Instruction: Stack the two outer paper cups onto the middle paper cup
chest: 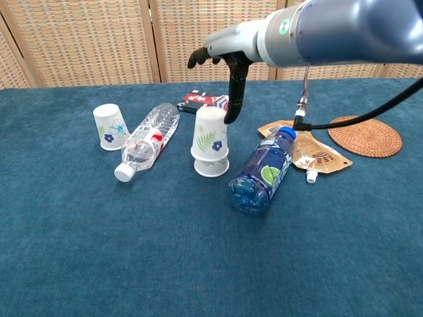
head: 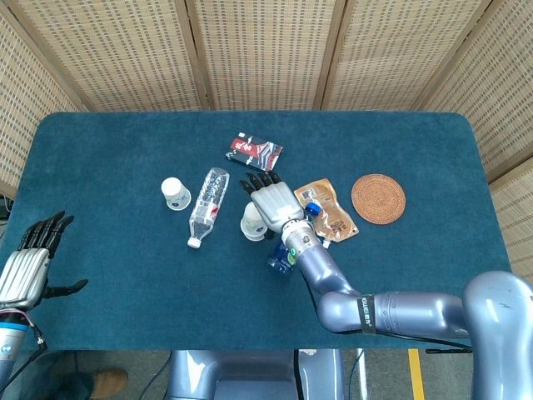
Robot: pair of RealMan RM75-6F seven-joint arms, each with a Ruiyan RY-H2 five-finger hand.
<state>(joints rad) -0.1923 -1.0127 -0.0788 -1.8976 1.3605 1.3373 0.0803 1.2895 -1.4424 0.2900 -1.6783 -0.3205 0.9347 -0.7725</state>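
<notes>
Two floral white paper cups (chest: 211,142) stand nested upside down at the table's middle, partly hidden under my right hand in the head view (head: 249,223). My right hand (chest: 228,56) hovers just above them with fingers spread, holding nothing. One finger (chest: 232,105) hangs down beside the top cup's right side; contact cannot be told. A third cup (chest: 109,127) stands upside down at the left (head: 175,193). My left hand (head: 29,265) hangs open over the table's near left corner, far from the cups.
A clear water bottle (chest: 145,142) lies between the lone cup and the stack. A blue bottle (chest: 261,172) lies just right of the stack, beside a brown pouch (chest: 310,152) and a wicker coaster (chest: 365,137). A dark packet (chest: 201,101) lies behind.
</notes>
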